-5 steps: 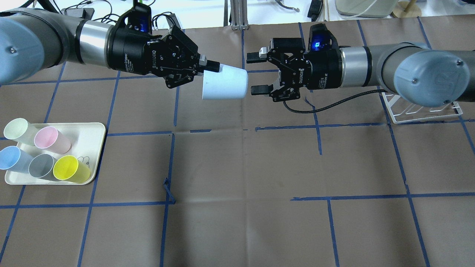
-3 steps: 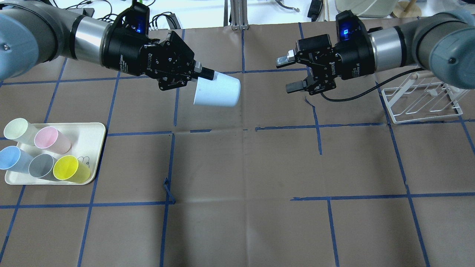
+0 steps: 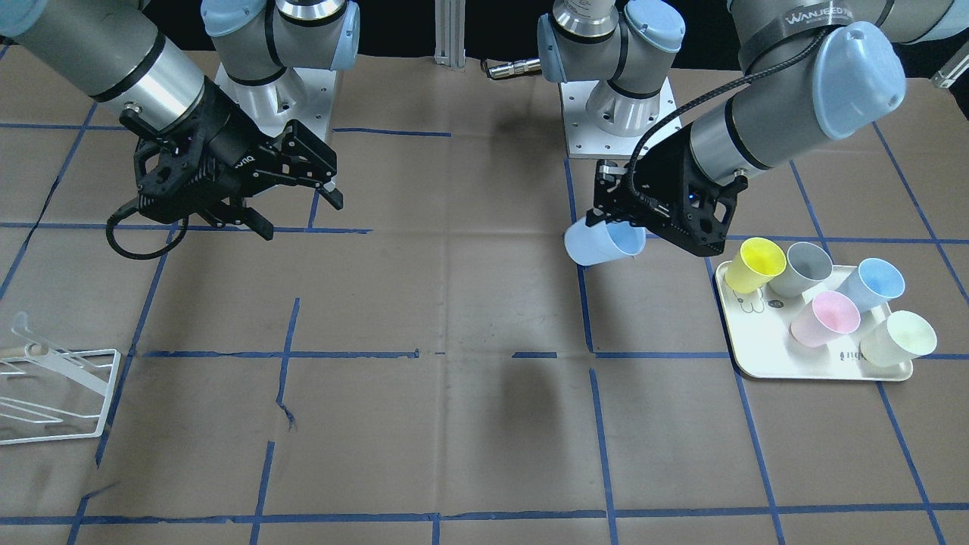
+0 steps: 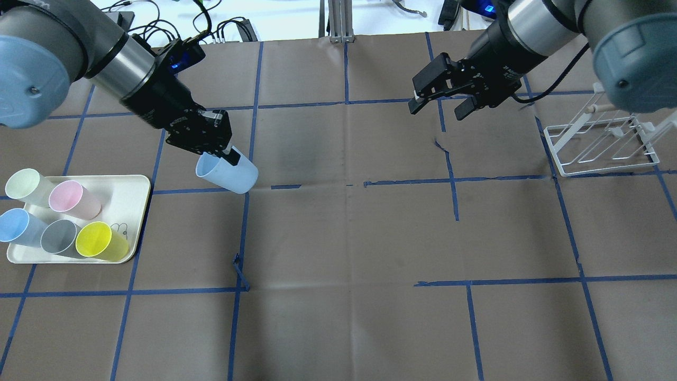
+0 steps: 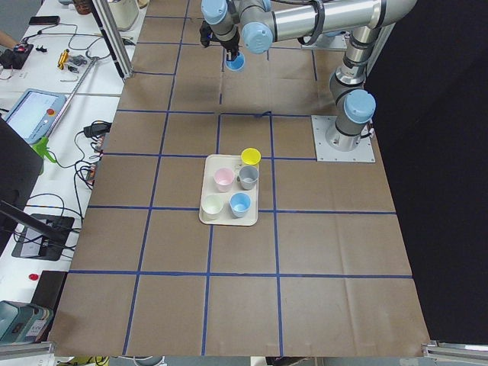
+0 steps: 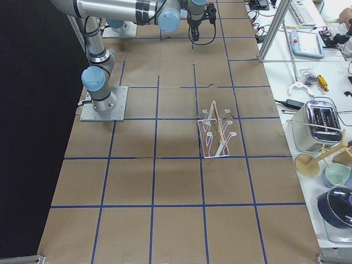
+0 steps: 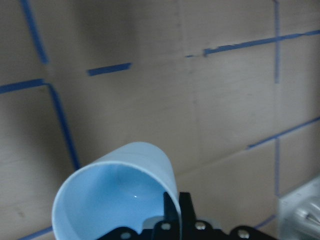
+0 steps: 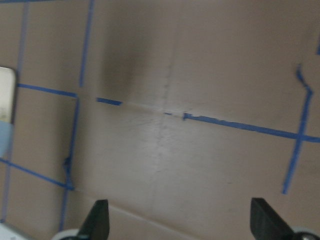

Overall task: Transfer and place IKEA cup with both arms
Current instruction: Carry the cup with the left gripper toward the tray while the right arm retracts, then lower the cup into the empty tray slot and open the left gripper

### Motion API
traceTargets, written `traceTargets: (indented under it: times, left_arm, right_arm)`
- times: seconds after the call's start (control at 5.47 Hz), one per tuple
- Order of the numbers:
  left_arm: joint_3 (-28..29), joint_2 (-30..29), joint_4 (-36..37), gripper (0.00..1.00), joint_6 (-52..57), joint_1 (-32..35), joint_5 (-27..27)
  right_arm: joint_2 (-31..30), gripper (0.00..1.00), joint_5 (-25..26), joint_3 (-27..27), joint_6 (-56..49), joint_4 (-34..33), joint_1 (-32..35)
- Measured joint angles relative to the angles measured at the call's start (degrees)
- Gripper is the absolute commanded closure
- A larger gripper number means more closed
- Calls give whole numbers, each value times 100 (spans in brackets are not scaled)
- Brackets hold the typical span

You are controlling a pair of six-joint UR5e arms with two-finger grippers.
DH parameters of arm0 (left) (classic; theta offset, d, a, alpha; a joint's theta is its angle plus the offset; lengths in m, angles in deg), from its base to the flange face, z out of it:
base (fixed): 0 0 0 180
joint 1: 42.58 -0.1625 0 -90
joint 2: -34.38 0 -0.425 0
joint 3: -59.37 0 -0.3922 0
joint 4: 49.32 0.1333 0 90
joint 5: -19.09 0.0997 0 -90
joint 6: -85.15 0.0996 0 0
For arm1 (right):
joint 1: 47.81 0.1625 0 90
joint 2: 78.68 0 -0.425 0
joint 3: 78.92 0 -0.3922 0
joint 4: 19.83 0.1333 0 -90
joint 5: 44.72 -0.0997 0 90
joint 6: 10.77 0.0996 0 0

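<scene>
My left gripper [image 4: 225,154] is shut on the rim of the pale sky-blue IKEA cup [image 4: 228,173]. It holds the cup tilted above the table, just right of the tray; the cup also shows in the front view [image 3: 602,243], the left wrist view [image 7: 117,192] and the left side view [image 5: 235,62]. My right gripper [image 4: 439,106] is open and empty, held high over the far right of the table, well apart from the cup; it shows in the front view [image 3: 295,208] too. A second sky-blue cup [image 4: 18,228] stands on the tray.
A cream tray [image 4: 132,211] at the left holds pale green [image 4: 26,186], pink [image 4: 73,200], grey [image 4: 59,238] and yellow [image 4: 100,242] cups. A white wire rack [image 4: 603,143] stands at the far right. Blue tape lines grid the brown table.
The left arm has swung back left and down with the cup, turning it towards the tray. The right gripper has drawn away to the right and rear, still open.
</scene>
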Motion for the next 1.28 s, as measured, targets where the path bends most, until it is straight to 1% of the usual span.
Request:
traceTargets:
  times: [0.18, 0.37, 0.55, 0.91, 1.28]
  left_arm:
    - [-28, -107, 664, 95, -476, -99, 1012]
    - [-39, -321, 1130, 97, -752, -400, 1689]
    - [-45, -643, 1486, 98, -788, -863, 2036]
    - [-190, -1249, 2103, 97, -358, -1372, 2600]
    - [-569, -1472, 2462, 94, -125, -1598, 2739]
  right_arm:
    - [-18, 0, 1314, -32, 208, -254, 210]
    - [-19, 0, 1961, -71, 402, -333, 255]
    - [-29, 0, 2168, -210, 767, -257, 250]
    - [27, 0, 2196, -644, 1344, 376, 253]
    - [52, 0, 2029, -718, 1524, 618, 248]
